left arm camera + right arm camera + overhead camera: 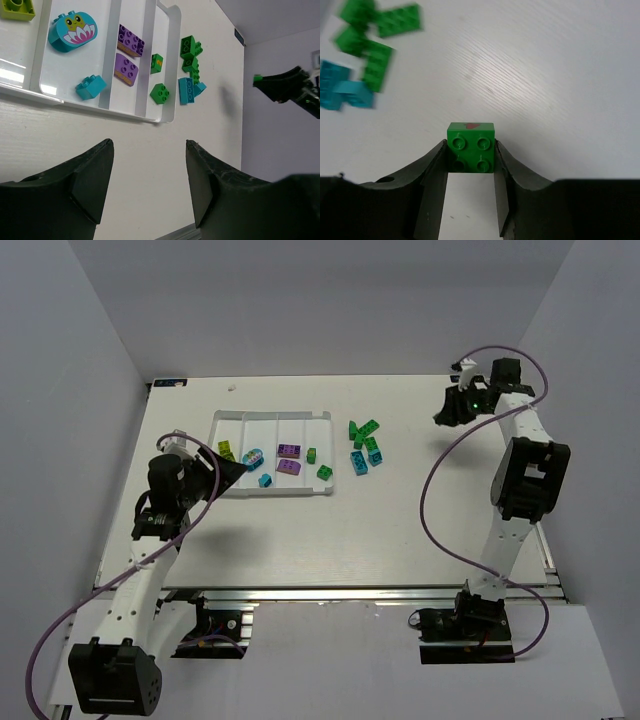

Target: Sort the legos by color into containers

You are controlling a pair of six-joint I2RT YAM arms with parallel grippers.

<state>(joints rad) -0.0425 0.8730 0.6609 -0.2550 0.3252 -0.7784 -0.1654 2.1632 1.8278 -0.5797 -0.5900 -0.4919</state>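
The white tray [272, 417] lies at the table's back left. It holds a yellow-green lego [226, 450], two teal ones [254, 457], two purple ones [289, 450] and two green ones [325, 472]. A loose pile of green and teal legos [364, 445] lies right of the tray. My left gripper [232, 472] is open and empty above the tray's near left corner; in the left wrist view [149, 142] only bare table shows between its fingers. My right gripper [445, 410] hovers right of the pile, shut on a green lego [471, 147].
The left wrist view shows the tray [172, 60], a teal rounded piece with a lotus picture [73, 32], purple bricks [126, 69] and the loose pile [190, 70]. The right wrist view shows the pile [370, 45] at upper left. Grey walls enclose the table.
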